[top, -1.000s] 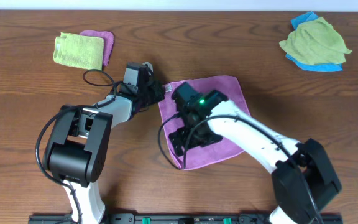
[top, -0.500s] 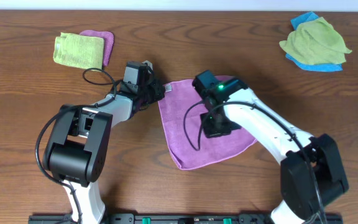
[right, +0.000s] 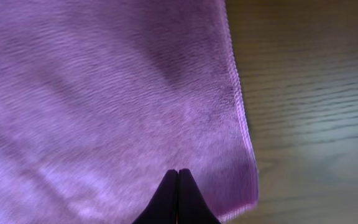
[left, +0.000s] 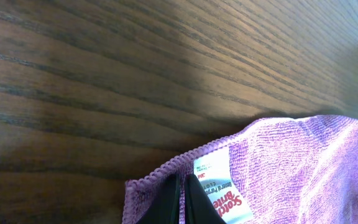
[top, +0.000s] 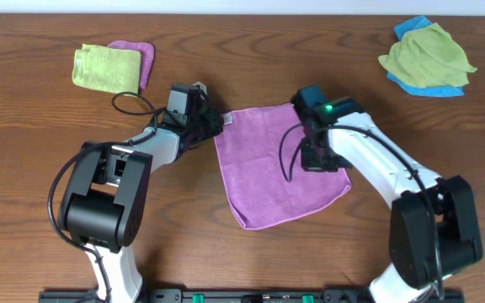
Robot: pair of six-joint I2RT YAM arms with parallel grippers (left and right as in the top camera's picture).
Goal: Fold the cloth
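Lilac cloth (top: 272,168) lies flat, unfolded; left gripper (left: 183,186) pinches its corner beside the label (left: 219,190), right gripper (right: 178,180) moves clenched near its opposite edge. Next, I judge: carry 1 corner across.

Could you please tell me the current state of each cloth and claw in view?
Lilac-purple square microfibre cloth: spread flat, unfolded.
Left claw: shut, tips at the cloth's label corner.
Right claw: shut, near the cloth's right edge.
Lime-green cloth, far left: folded, atop a purple cloth.
Lime-green cloth, far right: crumpled, atop a blue cloth.
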